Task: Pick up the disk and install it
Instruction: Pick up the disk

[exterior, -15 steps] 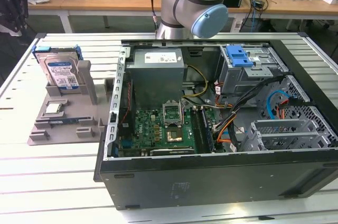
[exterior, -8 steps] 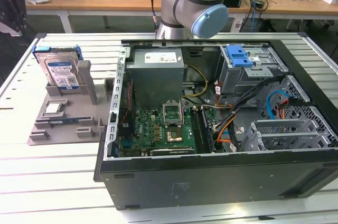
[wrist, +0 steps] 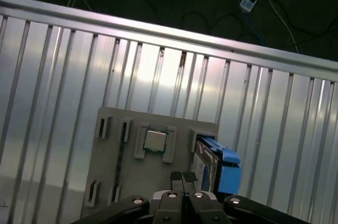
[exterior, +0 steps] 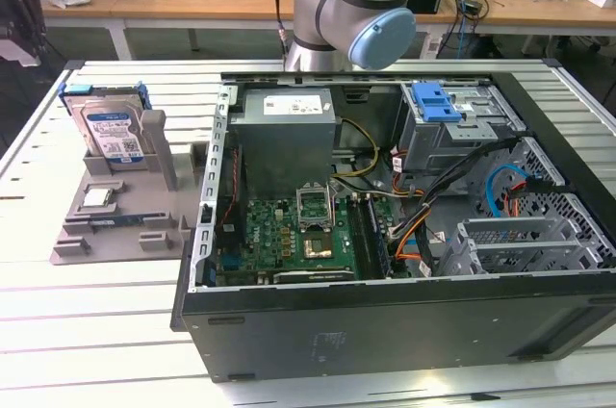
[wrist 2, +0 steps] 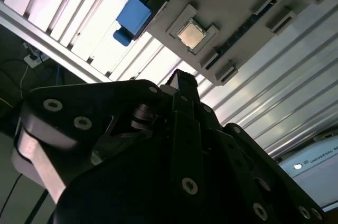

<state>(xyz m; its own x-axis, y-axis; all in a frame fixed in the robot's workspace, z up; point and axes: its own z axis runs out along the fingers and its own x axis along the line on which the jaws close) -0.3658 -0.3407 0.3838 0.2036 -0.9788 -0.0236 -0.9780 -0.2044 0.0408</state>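
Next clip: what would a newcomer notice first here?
The open computer case dominates the slatted table, green board exposed, the robot arm rising behind it. At the exterior view's left the disk stands upright in a grey holder; the first wrist view has the shut, empty claw pointing toward it.

Arm (exterior: 358,13) high, jaws pressed together, empty.
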